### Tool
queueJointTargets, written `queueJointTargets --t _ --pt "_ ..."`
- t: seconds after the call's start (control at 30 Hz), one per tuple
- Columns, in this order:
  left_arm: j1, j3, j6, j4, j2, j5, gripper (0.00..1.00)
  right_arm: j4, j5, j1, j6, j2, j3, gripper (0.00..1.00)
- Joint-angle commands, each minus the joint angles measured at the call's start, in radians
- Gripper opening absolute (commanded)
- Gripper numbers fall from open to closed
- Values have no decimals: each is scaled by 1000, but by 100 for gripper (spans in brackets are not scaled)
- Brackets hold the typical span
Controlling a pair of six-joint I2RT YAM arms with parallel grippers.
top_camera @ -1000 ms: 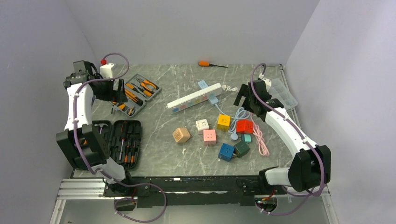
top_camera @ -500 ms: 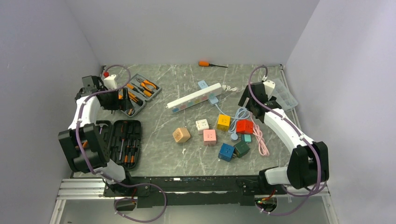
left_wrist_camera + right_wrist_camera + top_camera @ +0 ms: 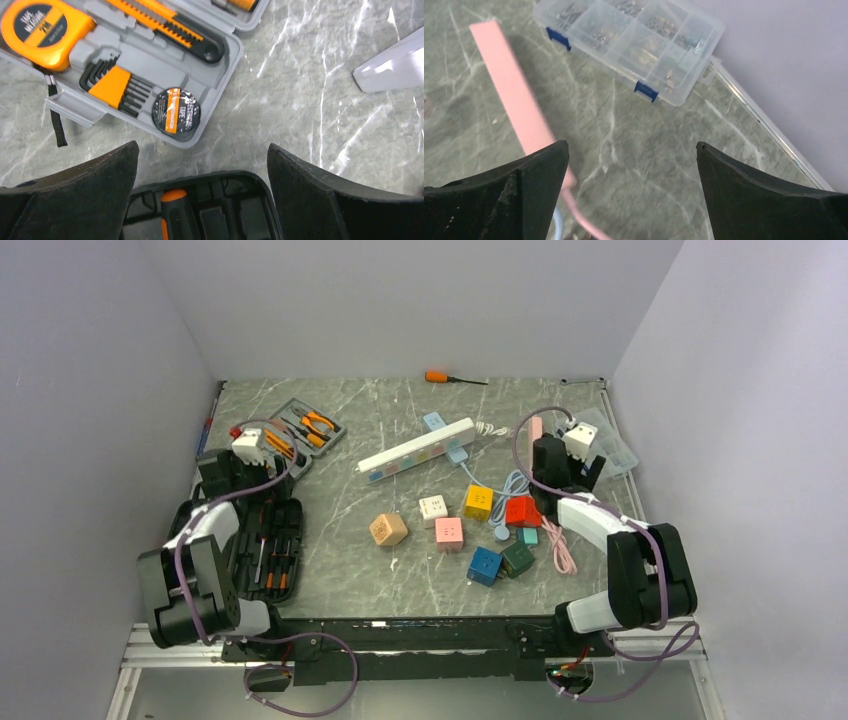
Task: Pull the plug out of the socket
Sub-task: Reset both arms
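Note:
A white power strip lies slantwise at the table's middle back, and its end shows in the left wrist view. A light-blue plug sits at its near side, with its cable running to a coil. My left gripper is open and empty over the black tool case, far left of the strip; it also shows in the left wrist view. My right gripper is open and empty, right of the strip, above bare table beside a pink power strip; it also shows in the right wrist view.
Several coloured cube sockets lie mid-table, among them yellow, red and blue. An open grey tool case holds a tape measure and a knife. A clear parts box sits at the right edge. An orange screwdriver lies at the back.
Both arms have folded back toward their bases and come lower. The left gripper came down with barely any shift sideways. The right gripper drew back to the right.

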Motion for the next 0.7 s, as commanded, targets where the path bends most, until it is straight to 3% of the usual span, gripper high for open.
queueJointTargets --t 0.0,0.17,0.43,0.53,0.67 --pt "-8 -151 -47 485 -93 41 99 385 18 -35 -130 -24 -113 100" --pt "-7 -185 -64 575 -56 192 99 573 -57 -62 -195 -26 -214 100" --pt "-7 -312 -76 800 -56 227 99 615 -125 -64 -220 -38 -265 100" --pt "-7 -388 -95 922 -80 191 99 695 -122 -63 -220 -17 -311 100" --pt "-38 -475 -112 1026 -109 29 99 817 -115 -62 -232 29 -356 100"
